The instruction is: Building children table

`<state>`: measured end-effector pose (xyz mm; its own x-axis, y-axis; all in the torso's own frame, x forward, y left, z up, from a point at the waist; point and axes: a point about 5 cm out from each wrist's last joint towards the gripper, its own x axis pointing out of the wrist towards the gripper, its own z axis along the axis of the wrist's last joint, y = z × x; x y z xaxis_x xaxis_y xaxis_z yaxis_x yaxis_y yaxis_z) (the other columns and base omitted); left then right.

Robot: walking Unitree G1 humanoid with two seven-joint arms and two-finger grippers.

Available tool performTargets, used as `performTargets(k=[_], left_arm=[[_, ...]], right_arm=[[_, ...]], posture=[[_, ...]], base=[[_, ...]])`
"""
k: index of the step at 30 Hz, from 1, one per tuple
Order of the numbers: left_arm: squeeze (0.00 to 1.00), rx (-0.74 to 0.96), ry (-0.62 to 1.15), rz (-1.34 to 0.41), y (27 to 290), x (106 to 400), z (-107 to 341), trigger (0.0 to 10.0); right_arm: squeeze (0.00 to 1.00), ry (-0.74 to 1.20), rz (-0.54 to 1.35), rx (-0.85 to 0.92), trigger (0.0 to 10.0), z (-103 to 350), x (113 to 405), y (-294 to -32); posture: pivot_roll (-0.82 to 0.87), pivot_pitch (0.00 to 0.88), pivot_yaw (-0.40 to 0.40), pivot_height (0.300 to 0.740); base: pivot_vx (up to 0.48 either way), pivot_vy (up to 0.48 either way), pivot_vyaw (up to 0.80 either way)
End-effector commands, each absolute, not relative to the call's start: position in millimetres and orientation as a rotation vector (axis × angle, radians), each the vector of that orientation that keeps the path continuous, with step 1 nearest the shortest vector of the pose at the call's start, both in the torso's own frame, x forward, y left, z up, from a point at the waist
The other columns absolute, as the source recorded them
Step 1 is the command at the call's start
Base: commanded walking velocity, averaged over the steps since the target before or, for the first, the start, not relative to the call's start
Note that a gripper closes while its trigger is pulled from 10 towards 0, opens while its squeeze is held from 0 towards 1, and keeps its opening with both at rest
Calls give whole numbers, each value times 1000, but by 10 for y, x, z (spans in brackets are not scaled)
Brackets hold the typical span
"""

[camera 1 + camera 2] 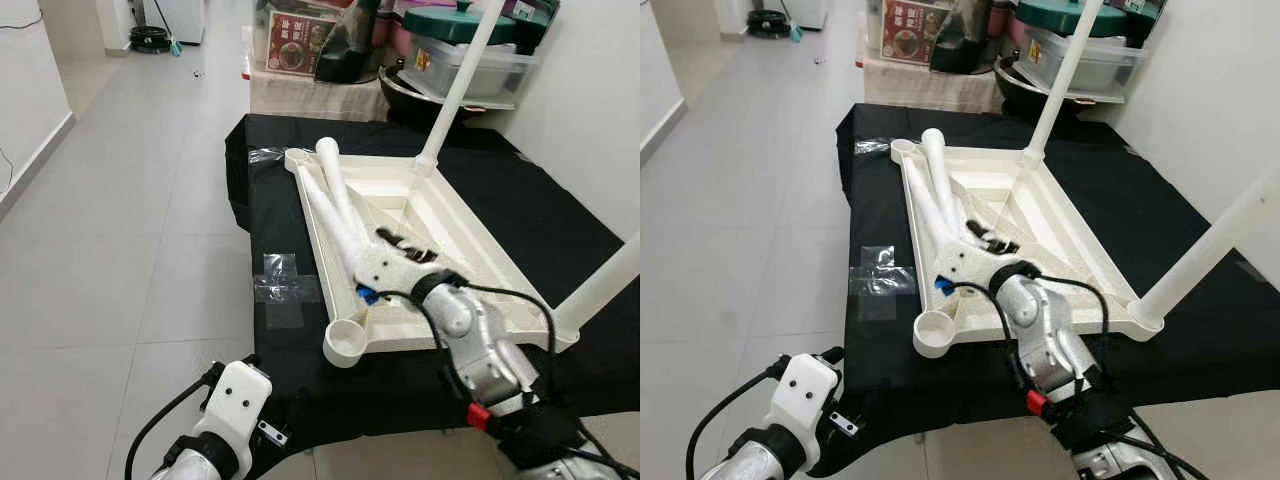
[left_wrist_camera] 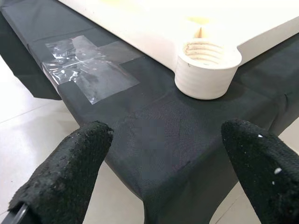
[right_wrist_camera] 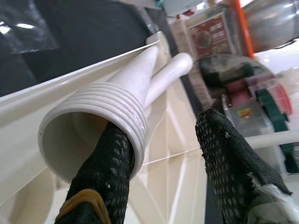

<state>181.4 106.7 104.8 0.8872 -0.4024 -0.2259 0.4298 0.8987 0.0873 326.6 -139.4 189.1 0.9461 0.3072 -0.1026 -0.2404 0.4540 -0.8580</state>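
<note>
The inverted tabletop (image 1: 455, 235) lies on the black cloth (image 1: 275, 225) with two legs fitted; the right gripper (image 3: 168, 154), open, has one finger inside a loose leg (image 1: 335, 215); the left gripper (image 2: 163, 172) hovers open near the empty socket (image 2: 208, 65); next, likely: close, lift, thread in.

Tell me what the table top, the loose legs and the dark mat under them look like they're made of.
Table top and loose legs: likely moulded plastic, smooth cream, with threaded ends. Dark mat: seemingly woven fabric, matte black, fine weave, edges draping.
</note>
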Motion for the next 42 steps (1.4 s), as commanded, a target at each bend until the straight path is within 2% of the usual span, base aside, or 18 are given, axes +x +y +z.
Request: performTargets(k=[1,13,14,17,18,30,34,42], left_arm=[[0,123,217,-448,1042,1799,1043,10000],[0,125,221,-459,1036,1795,1030,10000],[0,126,220,-460,1031,1797,1028,10000],[0,126,219,-461,1027,1799,1026,10000],[0,126,219,-460,1024,1801,1023,10000],[0,129,221,-460,1026,1834,1009,10000],[0,136,224,-460,1043,1860,1000,10000],[0,144,226,-462,1070,1888,986,10000]], right_arm=[[0,-108,286,-1052,10000,1940,3244,-1439],[0,-117,359,-999,10000,1867,3280,-1242],[0,-109,381,-1000,3725,1856,3313,-1212],[0,-103,395,-1000,3725,1846,3332,-1197],[0,-99,398,-990,0,1839,3349,-1190],[0,-95,390,-971,0,1854,3388,-1244],[0,-149,349,-875,0,2095,3450,-1397],[0,-232,308,-825,0,2377,3490,-1578]], posture=[[27,48,-159,740],[32,37,-157,740],[36,28,-162,740],[36,28,-162,740],[36,26,-162,740],[34,22,-162,740],[32,16,-153,740],[31,7,-134,740]], base=[[0,0,0],[0,0,0],[0,0,0],[0,0,0],[0,0,0],[0,0,0],[0,0,0],[0,0,0]])
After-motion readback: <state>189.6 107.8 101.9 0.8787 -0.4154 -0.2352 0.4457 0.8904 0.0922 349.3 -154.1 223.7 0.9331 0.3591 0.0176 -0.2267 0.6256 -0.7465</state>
